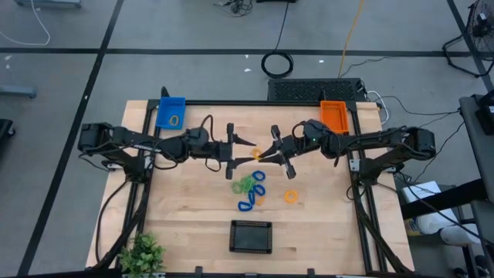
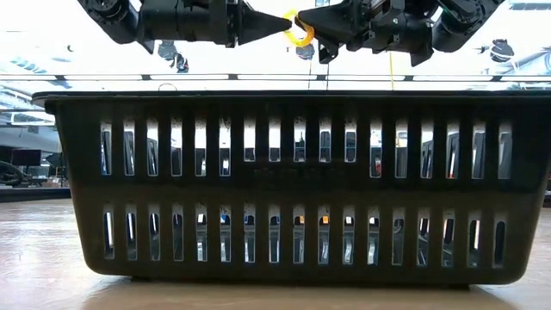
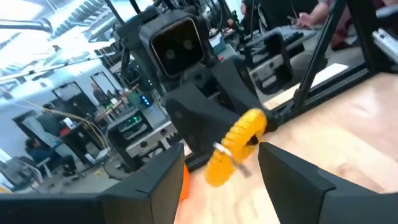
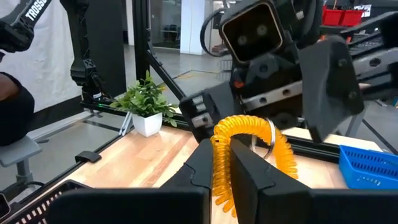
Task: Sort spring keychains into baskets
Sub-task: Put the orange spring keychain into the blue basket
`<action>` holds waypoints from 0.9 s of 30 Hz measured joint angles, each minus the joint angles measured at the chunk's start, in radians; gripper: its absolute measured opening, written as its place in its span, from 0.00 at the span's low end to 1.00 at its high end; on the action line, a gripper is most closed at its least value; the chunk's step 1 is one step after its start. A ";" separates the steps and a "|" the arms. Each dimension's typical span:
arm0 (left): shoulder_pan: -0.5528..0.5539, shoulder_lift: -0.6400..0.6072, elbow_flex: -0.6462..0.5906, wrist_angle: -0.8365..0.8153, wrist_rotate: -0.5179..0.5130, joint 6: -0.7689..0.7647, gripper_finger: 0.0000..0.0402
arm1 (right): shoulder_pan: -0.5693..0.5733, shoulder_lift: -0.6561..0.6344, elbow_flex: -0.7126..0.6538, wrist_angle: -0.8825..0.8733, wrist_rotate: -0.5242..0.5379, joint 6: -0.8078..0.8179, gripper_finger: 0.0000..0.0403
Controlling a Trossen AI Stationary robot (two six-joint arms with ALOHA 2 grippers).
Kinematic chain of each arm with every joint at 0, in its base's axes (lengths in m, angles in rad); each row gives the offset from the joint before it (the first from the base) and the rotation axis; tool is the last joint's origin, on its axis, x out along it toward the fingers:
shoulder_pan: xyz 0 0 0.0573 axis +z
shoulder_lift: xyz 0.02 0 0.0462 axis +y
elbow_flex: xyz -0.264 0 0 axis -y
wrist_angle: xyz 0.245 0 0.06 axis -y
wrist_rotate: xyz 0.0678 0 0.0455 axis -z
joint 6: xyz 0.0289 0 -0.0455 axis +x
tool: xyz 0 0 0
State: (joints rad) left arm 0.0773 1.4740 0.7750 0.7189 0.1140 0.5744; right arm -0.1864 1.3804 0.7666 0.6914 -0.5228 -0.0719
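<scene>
Nearest us stands the black basket [image 2: 284,185]; the blue basket [image 1: 170,113] holds one keychain. We see the right gripper [image 1: 266,154], jaws shut on the orange-yellow keychain [image 2: 300,27], a ringed coil, which lies between the left gripper's [image 1: 245,142] half-open jaws, above the counter [image 1: 324,224].

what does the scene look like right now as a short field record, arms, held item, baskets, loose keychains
right pincer: shut on the orange-yellow coiled plastic keychain, raised above mid-table
left pincer: open, facing the right one, fingers either side of the same coil
blue rectangular basket: far left corner, one small loop inside
orange rectangular basket: far right corner
black mesh-look basket: near edge, centre
loose keychains: green and blue cluster, orange one beside it
green potted plant: near left corner
</scene>
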 joint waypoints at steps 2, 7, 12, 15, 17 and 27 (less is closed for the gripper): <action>0.001 0.003 0.000 -0.001 0.000 0.019 0.52 | 0.001 0.000 0.000 -0.005 -0.001 0.005 0.05; 0.001 0.004 0.000 0.020 0.000 0.015 0.49 | 0.004 0.000 0.000 -0.021 -0.001 0.006 0.05; 0.000 0.004 0.000 0.017 0.000 0.012 0.46 | 0.011 0.000 0.000 -0.022 -0.001 0.006 0.05; 0.000 0.004 0.000 0.016 0.000 0.003 0.45 | 0.020 0.000 0.000 -0.021 -0.001 0.002 0.05; 0.000 0.004 0.000 0.016 0.000 0.003 0.44 | 0.025 0.000 0.000 -0.021 -0.001 0.001 0.05; 0.000 0.004 0.000 0.009 0.058 -0.040 0.40 | 0.026 0.000 0.000 0.001 0.004 0.000 0.05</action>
State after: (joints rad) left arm 0.0769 1.4780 0.7753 0.7275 0.1717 0.5343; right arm -0.1604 1.3804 0.7666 0.6925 -0.5186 -0.0719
